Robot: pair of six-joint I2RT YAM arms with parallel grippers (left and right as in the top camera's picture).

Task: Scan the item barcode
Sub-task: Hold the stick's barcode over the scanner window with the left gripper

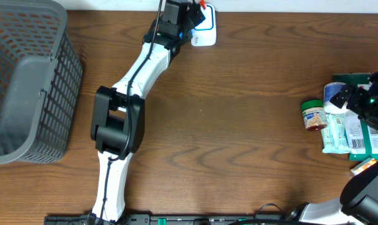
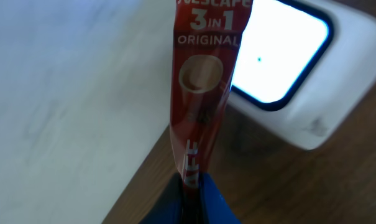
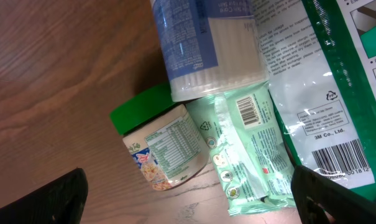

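Observation:
A red Nescafe 3-in-1 sachet (image 2: 203,93), the item, stands upright between the blue pads of my left gripper (image 2: 191,199), which is shut on its lower end. Its printed front faces the wrist camera and no barcode shows on that side. Just behind it sits the white scanner (image 2: 312,93) with its bright window lit. From overhead, the left gripper (image 1: 198,17) is at the table's far edge, right over the scanner (image 1: 205,32). My right gripper (image 1: 363,100) hovers open above a pile of goods at the right.
Under the right gripper (image 3: 194,205) lie a green-lidded jar (image 3: 163,143), a mint-green pouch (image 3: 250,143), a blue-and-white tub (image 3: 206,43) and a green 3M packet (image 3: 337,81). A grey mesh basket (image 1: 26,81) stands at the far left.

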